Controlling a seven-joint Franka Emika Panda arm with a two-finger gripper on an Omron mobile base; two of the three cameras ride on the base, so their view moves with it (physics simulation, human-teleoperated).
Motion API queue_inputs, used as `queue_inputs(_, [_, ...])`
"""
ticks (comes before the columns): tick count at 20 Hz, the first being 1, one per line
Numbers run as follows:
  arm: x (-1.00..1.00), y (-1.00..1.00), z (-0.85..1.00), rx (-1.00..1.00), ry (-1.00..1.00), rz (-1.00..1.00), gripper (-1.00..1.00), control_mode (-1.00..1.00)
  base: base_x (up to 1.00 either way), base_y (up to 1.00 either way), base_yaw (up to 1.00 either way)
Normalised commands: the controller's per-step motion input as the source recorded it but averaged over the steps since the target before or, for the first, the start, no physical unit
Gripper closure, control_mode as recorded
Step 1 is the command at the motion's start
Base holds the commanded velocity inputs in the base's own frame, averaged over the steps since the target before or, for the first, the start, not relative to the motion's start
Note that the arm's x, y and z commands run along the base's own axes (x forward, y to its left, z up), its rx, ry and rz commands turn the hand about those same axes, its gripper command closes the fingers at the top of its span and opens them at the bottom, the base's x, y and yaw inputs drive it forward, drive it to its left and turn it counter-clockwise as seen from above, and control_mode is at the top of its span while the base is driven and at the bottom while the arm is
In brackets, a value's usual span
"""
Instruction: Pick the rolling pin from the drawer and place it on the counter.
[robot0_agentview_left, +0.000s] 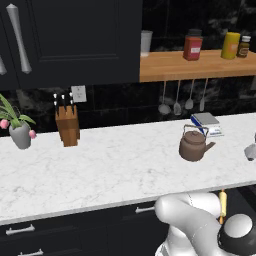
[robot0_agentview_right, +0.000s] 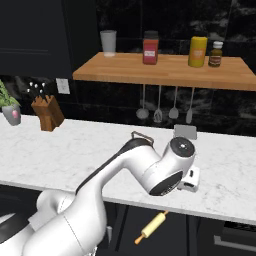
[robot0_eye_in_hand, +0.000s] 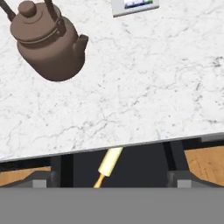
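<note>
Arm bent over counter (robot0_agentview_right: 60, 150) edge, rolling pin (robot0_agentview_right: 152, 226) in drawer (robot0_eye_in_hand: 131, 164) below

Rolling pin (robot0_eye_in_hand: 109, 162): the counter (robot0_eye_in_hand: 131, 87) edge is covering its far end in the hand view; the lower knob is running into the grey band. In the left base view the arm is hiding part of the rolling pin (robot0_agentview_left: 222, 205).
Drawer (robot0_eye_in_hand: 131, 164): its interior is showing as a dark gap, its far part lying under the counter edge.
Kettle (robot0_agentview_right: 142, 136): in the right base view the arm is hiding all but the handle; in the hand view the kettle (robot0_eye_in_hand: 46, 41) is getting cut by the top edge.
Book (robot0_eye_in_hand: 133, 6): being cut off by the top edge.
Plant pot (robot0_agentview_right: 11, 114): being cropped at the left edge.
Jar labels (robot0_agentview_right: 150, 50): reading too small to tell.
Gripper: its two fingers are showing wide apart in the hand view; jaws open.
</note>
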Motion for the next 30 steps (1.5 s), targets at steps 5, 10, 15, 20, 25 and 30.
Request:
queue_inputs(5, [-0.23, -0.01, -0.38, 0.04, 0.00, 0.00, -1.00, -1.00, 0.00, 0.00, 0.00])
queue_inputs(10, [-0.36, 0.00, -0.40, -0.01, 0.00, 0.00, -1.00, -1.00, 0.00, 0.00, 0.00])
queue_inputs(15, [-0.24, 0.11, -0.48, -0.07, 0.00, 0.00, -1.00, -1.00, 0.00, 0.00, 0.00])
queue_inputs(20, [-0.01, 0.14, -0.39, -0.06, 0.00, 0.00, -1.00, -1.00, 0.00, 0.00, 0.00])
queue_inputs(25, [0.00, 0.09, -0.33, -0.01, 0.00, 0.00, -1.00, -1.00, 0.00, 0.00, 0.00])
queue_inputs(30, [0.03, 0.00, -0.36, 0.00, 0.00, 0.03, -1.00, -1.00, 0.00, 0.00, 0.00])
